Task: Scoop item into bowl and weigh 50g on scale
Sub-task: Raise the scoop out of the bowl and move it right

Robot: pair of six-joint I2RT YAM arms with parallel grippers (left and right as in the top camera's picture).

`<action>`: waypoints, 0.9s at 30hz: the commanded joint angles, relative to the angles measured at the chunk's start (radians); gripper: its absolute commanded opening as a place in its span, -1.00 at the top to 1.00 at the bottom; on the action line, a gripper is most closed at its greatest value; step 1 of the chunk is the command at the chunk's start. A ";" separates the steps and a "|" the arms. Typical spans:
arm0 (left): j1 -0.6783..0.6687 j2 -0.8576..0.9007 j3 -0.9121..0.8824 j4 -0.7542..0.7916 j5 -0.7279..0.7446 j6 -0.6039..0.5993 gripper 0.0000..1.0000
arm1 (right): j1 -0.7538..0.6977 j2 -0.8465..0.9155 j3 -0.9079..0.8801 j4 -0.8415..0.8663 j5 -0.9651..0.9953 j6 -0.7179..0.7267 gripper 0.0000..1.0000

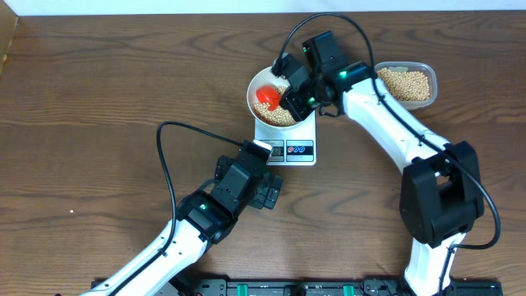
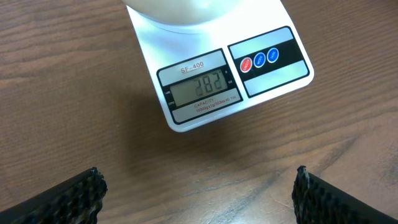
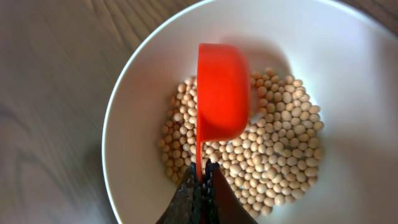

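Observation:
The white bowl point(image 1: 256, 92) stands on the white scale point(image 1: 308, 131) and holds a layer of tan beans point(image 3: 280, 155). My right gripper point(image 3: 202, 171) is shut on the thin handle of a red scoop point(image 3: 222, 93), which is tipped on its side over the beans in the bowl point(image 3: 137, 112); it also shows in the overhead view point(image 1: 267, 96). My left gripper point(image 2: 199, 186) is open and empty above the wood just in front of the scale point(image 2: 186, 37). The grey display point(image 2: 200, 87) is lit with digits; the red and blue buttons point(image 2: 260, 59) sit beside it.
A clear plastic tub of beans point(image 1: 407, 84) stands right of the scale, behind my right arm. A black cable point(image 1: 168, 164) loops over the table left of my left arm. The bowl's underside point(image 2: 180, 9) shows at the top of the left wrist view.

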 commanded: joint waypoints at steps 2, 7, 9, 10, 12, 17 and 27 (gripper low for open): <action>-0.002 -0.006 -0.008 0.001 -0.002 0.005 -0.96 | -0.082 -0.045 0.008 0.016 -0.196 0.077 0.98; -0.002 -0.006 -0.008 0.001 -0.002 0.005 -0.96 | -0.154 -0.048 0.008 0.019 -0.346 0.095 0.98; -0.002 -0.006 -0.008 0.001 -0.002 0.005 -0.96 | -0.174 -0.048 0.008 0.022 -0.386 0.101 0.98; -0.002 -0.006 -0.008 0.001 -0.002 0.005 -0.96 | -0.183 -0.048 0.008 0.023 -0.406 0.101 0.98; -0.002 -0.006 -0.008 0.001 -0.002 0.005 -0.96 | -0.200 -0.050 0.009 0.029 -0.438 0.101 0.98; -0.002 -0.006 -0.008 0.001 -0.002 0.005 -0.95 | -0.214 -0.071 0.010 0.052 -0.449 0.120 0.98; -0.002 -0.006 -0.008 0.001 -0.002 0.005 -0.96 | -0.223 -0.116 0.013 0.074 -0.449 0.140 0.98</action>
